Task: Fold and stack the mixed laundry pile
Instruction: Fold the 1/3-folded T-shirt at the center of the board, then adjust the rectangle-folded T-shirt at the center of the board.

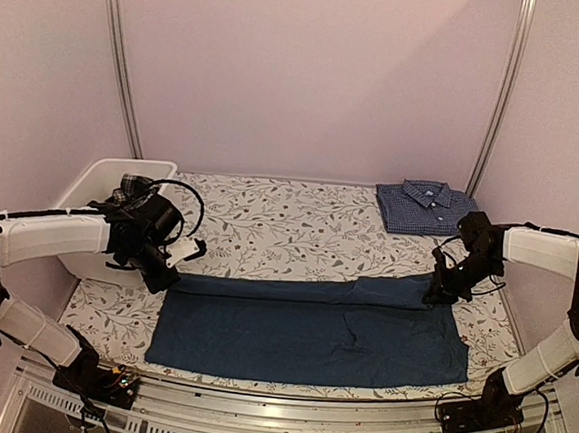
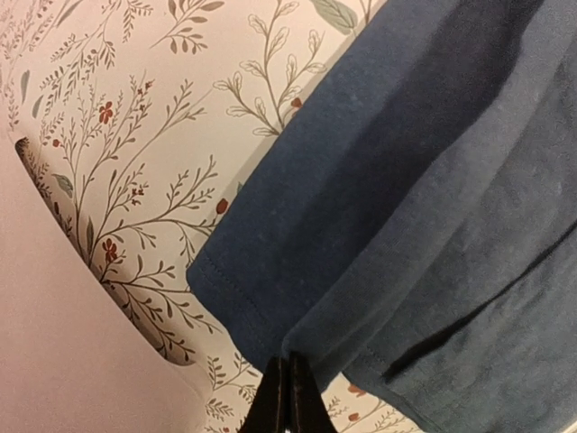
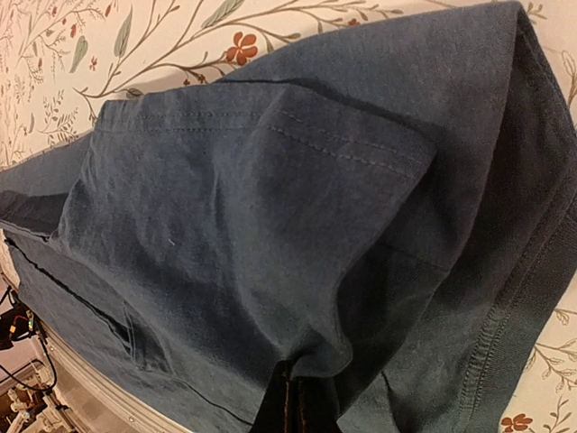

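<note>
A dark blue T-shirt [image 1: 311, 331] lies spread wide across the near part of the flowered tablecloth [image 1: 289, 227]. Its far edge is doubled over into a long narrow band that runs from one claw to the other.

The left claw [image 1: 169, 277] sits at the far left corner of the T-shirt. In the left wrist view its fingers [image 2: 275, 406] are pressed tight together, and the hemmed edge of the T-shirt [image 2: 433, 225] runs down into their tips, so it pinches the cloth there. Bare tablecloth [image 2: 135, 180] shows just beyond that hem.

The right claw [image 1: 432, 296] is at the far right corner of the T-shirt. The right wrist view shows its fingers [image 3: 302, 410] closed with no gap between them. The T-shirt [image 3: 270, 225] is gathered into creases that run together at the tips, so this claw also grips the cloth. A stitched hem runs along the fold above them.

A blue-and-white checked shirt [image 1: 426, 206] lies folded, collar up, on the tablecloth behind the right end of the T-shirt and well apart from it. A white tub [image 1: 91, 186] stands behind and to the left of the T-shirt's left end. A black-and-white plaid piece [image 1: 129, 188] shows inside it, partly hidden by the left arm.
</note>
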Robot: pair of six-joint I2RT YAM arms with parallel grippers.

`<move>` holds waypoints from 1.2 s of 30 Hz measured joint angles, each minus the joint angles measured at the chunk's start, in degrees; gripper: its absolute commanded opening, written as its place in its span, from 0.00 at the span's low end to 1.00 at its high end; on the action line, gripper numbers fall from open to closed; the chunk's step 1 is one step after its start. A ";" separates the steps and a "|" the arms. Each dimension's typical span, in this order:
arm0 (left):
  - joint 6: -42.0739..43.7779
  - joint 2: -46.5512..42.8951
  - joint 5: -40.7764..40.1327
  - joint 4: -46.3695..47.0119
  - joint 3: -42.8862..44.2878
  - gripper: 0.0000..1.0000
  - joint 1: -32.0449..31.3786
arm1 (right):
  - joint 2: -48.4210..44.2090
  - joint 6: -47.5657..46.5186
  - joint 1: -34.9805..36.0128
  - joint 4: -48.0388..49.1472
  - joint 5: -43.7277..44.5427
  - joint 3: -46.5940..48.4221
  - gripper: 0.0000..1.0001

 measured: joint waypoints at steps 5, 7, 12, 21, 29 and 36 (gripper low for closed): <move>0.33 3.28 -0.98 0.17 0.02 0.00 -0.02 | 0.00 0.44 0.00 -0.24 -0.42 -0.09 0.00; 0.44 4.09 -1.14 0.20 0.02 0.00 -0.04 | 0.13 0.44 0.00 -0.24 -1.05 -0.09 0.00; 0.72 4.85 -1.60 0.26 0.07 0.00 -0.07 | 1.51 0.42 0.00 -0.33 -1.70 -0.70 0.00; 0.59 4.83 -1.95 -0.11 0.35 0.39 -0.11 | 3.74 0.46 0.00 -1.68 -2.51 -0.90 0.47; -1.60 -2.73 2.62 2.21 8.63 0.99 -0.20 | 1.90 0.85 -1.40 -4.44 -1.18 9.38 0.52; -8.98 -0.63 9.81 12.04 21.31 1.00 -0.22 | 6.95 -0.76 -2.75 -1.66 -2.56 17.00 0.50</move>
